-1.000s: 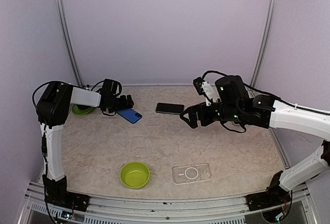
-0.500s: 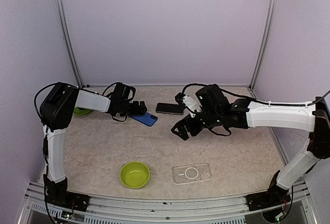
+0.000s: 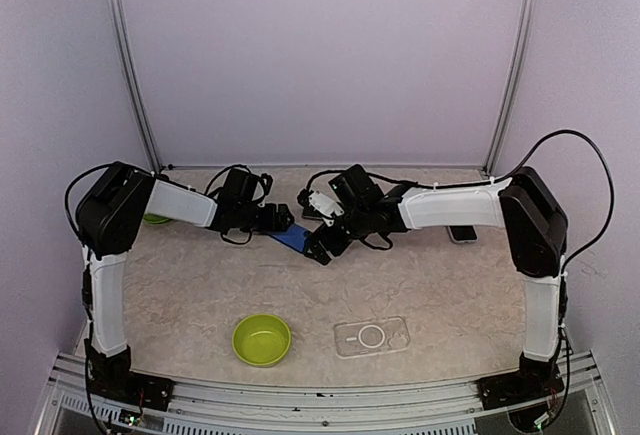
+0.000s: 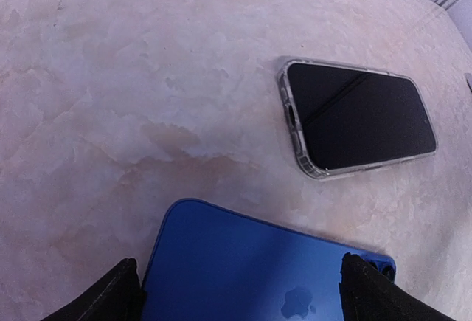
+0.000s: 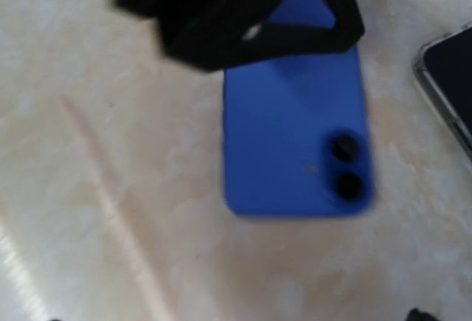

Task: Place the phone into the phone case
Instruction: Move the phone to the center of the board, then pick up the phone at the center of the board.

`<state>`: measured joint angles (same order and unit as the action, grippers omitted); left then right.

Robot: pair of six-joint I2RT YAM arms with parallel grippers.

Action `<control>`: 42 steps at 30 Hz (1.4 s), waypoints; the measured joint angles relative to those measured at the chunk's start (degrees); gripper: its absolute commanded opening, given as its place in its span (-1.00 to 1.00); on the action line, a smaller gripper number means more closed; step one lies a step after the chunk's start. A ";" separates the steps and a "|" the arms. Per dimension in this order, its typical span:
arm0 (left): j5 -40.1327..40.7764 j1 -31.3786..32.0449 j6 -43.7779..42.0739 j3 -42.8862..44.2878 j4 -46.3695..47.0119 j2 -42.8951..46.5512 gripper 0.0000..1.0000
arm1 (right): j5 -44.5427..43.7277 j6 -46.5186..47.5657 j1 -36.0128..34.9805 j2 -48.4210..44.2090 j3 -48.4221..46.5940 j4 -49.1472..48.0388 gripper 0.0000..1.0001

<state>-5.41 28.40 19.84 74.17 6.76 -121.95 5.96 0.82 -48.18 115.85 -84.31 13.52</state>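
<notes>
Left end effector (image 3: 283,218) grips blue phone (image 5: 295,136) over marbled table (image 3: 200,285), lilac walls (image 3: 320,55) around

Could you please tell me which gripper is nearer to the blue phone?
Left. The left gripper has the blue phone clamped between its fingers. The right gripper is open close by the phone's camera end, not gripping it.

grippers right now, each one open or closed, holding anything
Left gripper: closed on the blue phone.
Right gripper: open, holding nothing.
</notes>
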 measured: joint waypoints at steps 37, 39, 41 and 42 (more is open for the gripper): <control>-3.89 1.18 4.42 -3.37 4.33 1.33 0.82 | 10.73 8.37 7.69 19.76 -22.69 7.91 0.99; -3.96 1.16 4.57 -3.37 4.37 1.33 0.83 | 10.97 8.37 7.69 20.17 -22.69 8.02 0.99; -4.15 1.14 4.87 -3.41 4.50 1.33 0.83 | 10.99 8.37 7.69 20.46 -22.69 8.07 0.99; -4.24 1.09 5.07 -3.41 4.61 1.33 0.83 | 10.97 8.37 7.67 20.57 -22.69 8.09 0.99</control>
<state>-9.65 29.50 24.91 70.76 11.38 -120.62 16.93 9.19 -40.51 136.42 -107.00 21.61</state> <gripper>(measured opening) 0.915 0.996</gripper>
